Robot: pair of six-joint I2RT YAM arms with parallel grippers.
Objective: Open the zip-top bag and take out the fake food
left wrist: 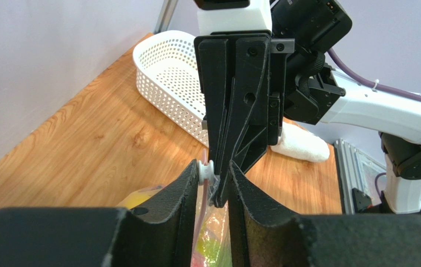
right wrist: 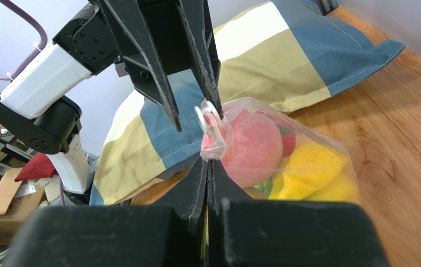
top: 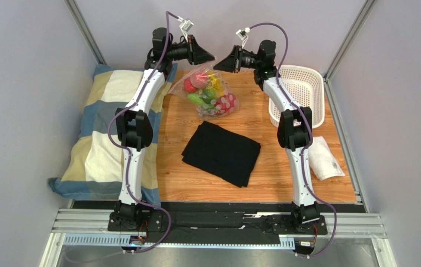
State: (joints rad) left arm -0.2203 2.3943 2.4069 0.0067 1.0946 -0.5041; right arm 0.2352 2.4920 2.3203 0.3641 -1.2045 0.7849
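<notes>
Spanning everything: wood-grain table point(top: 224, 189); checked blue-cream pillow point(top: 104, 128), left; folded black cloth point(top: 222, 153), centre; white perforated plastic basket point(top: 302, 69), far right; crinkly clear zip-top bag point(top: 211, 110), far centre, holding bright fake food point(top: 210, 89); right gripper point(right wrist: 207, 164) clenched on its top edge; left gripper point(right wrist: 197, 120) parted around white zip pull point(right wrist: 207, 114).

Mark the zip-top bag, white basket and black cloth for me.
zip-top bag point(top: 211, 93), top external view, middle of the clear plastic.
white basket point(top: 306, 94), top external view, perforated floor.
black cloth point(top: 222, 153), top external view, centre of the folded fabric.
</notes>
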